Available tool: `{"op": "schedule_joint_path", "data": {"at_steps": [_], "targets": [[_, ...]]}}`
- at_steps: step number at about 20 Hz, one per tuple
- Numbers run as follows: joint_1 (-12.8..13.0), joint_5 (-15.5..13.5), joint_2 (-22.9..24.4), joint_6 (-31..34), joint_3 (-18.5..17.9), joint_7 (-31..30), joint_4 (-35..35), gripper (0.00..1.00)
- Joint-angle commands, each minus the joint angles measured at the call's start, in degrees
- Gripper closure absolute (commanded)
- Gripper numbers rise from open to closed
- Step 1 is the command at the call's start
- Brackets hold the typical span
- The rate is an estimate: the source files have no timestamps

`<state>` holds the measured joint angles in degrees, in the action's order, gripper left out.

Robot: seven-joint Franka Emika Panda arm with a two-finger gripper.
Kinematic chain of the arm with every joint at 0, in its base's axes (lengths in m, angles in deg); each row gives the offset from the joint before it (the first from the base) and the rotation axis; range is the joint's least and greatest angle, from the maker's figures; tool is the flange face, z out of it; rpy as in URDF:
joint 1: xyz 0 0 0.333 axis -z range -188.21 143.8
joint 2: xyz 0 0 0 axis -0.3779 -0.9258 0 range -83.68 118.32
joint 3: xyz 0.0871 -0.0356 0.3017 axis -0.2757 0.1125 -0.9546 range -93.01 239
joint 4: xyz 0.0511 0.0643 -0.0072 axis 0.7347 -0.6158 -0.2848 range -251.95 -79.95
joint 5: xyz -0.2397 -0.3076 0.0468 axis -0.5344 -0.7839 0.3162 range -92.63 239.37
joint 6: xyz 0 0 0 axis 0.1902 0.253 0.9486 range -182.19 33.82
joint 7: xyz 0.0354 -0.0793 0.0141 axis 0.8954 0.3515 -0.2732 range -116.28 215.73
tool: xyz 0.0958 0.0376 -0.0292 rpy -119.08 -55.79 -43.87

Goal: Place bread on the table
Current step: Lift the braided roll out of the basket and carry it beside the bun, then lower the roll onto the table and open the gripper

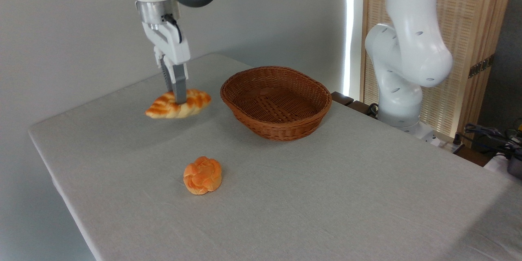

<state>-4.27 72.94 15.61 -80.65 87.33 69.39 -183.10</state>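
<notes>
Camera | bread [195,102]: braided, golden-yellow, browned patches, pointed ends | hand [178,98]: clamped on its middle

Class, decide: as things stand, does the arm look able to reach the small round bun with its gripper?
Probably not yet: the gripper is shut on the braided bread. The bun itself lies uncovered on the table, with nothing beside it.
</notes>
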Motion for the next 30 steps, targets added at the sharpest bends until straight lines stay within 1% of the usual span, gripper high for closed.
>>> {"op": "schedule_joint_path", "data": {"at_steps": [1,2,3,7,12,14,17,18,19,20,22,23,24,25,26,27,28,29,30], "targets": [[0.35,7.0,-4.52,-2.11,0.08,-5.14,1.5,0.0],[0.35,7.72,-4.53,-2.11,0.17,-6.82,1.5,0.0],[0.35,7.72,-4.44,-2.11,0.17,-7.09,1.5,0.0],[-1.06,7.64,-4.0,-2.11,0.08,-6.39,1.59,0.0],[-1.32,7.28,-4.09,-2.37,0.17,-6.48,1.59,0.0],[-1.85,7.63,-4.0,-2.2,0.34,-6.13,1.33,0.0],[-2.03,7.54,-2.86,-2.37,0.17,-6.04,1.76,0.0],[-2.98,6.94,-2.51,-2.38,0.25,-6.13,2.98,0.0],[-4.3,6.93,-2.94,-2.2,1.12,-6.39,3.87,0.0],[-4.92,6.93,-3.38,-2.11,1.92,-6.48,4.05,0.0],[-4.93,7.81,-4.18,-0.98,1.58,-6.05,3.96,0.0],[-5.01,7.98,-3.39,-0.53,0.96,-6.04,4.05,0.0],[-5.8,6.42,-1.04,-0.27,-2.17,-5.78,4.14,0.0],[-6.15,4.05,2.03,1.91,-4.56,-4.73,4.4,0.0],[-6.85,3.42,3.89,5.15,-5.45,-1.5,4.75,0.0],[-7.82,3.42,5.04,7.79,-5.55,2.7,4.84,0.0],[-8.09,3.42,5.75,10.0,-6.5,5.79,5.28,0.0],[-8.18,3.15,5.75,12.28,-8.25,6.08,7.28,0.0],[-8.96,2.8,5.41,15.35,-8.53,6.26,10.09,0.0]]}}
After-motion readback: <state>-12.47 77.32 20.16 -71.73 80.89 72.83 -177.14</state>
